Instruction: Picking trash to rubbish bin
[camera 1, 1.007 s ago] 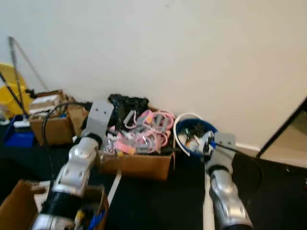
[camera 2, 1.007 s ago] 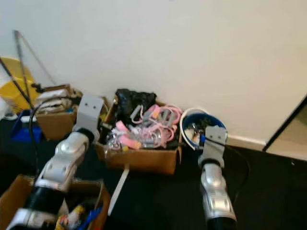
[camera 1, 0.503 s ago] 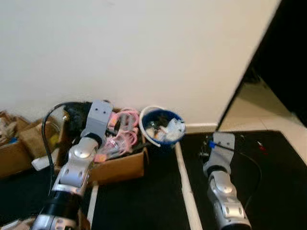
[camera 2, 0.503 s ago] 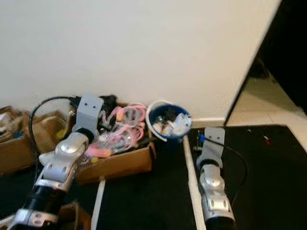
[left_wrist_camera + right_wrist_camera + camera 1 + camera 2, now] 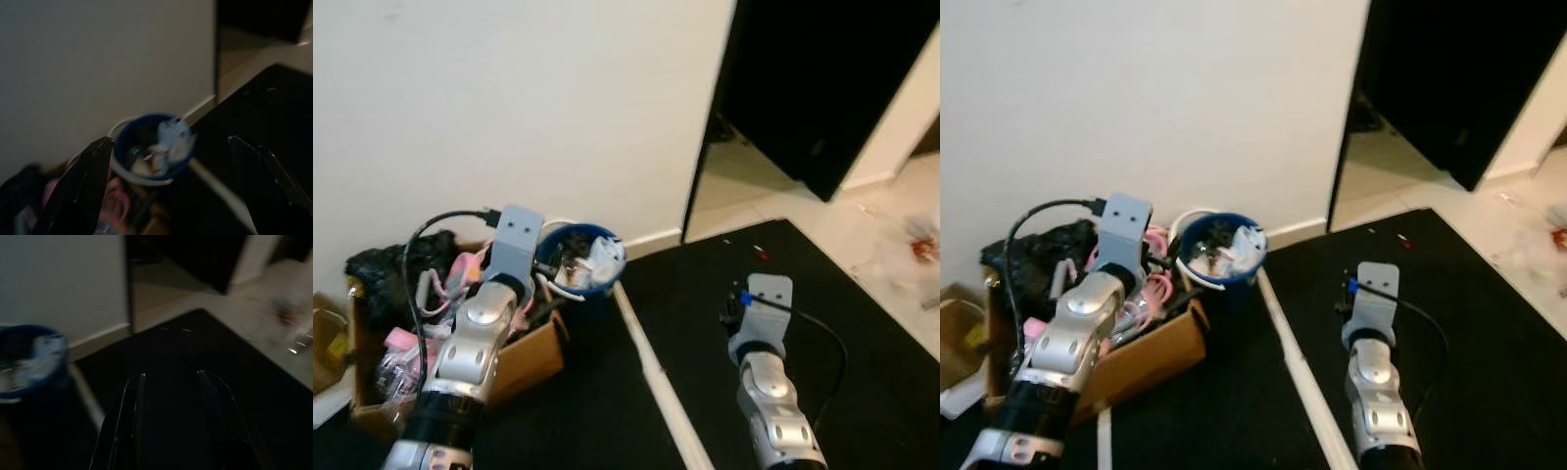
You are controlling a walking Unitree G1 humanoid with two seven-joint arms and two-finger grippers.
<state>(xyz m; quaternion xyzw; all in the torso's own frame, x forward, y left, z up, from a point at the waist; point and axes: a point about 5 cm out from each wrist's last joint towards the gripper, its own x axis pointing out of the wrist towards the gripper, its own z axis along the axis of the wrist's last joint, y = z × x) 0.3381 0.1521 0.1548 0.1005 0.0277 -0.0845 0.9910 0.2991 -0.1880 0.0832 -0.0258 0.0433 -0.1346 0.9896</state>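
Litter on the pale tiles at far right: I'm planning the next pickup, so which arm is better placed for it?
Probably right: the right gripper, open and holding nothing, sits on the litter's side; the left gripper faces the blue bin.

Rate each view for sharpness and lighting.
Left and right eye views: evenly lit, slightly soft; the round blue plastic rubbish bin is readable. Left wrist view: dim and blurred, the left gripper frames the bin. Right wrist view: very dark, smeared; the right gripper is a silhouette over black floor mat.
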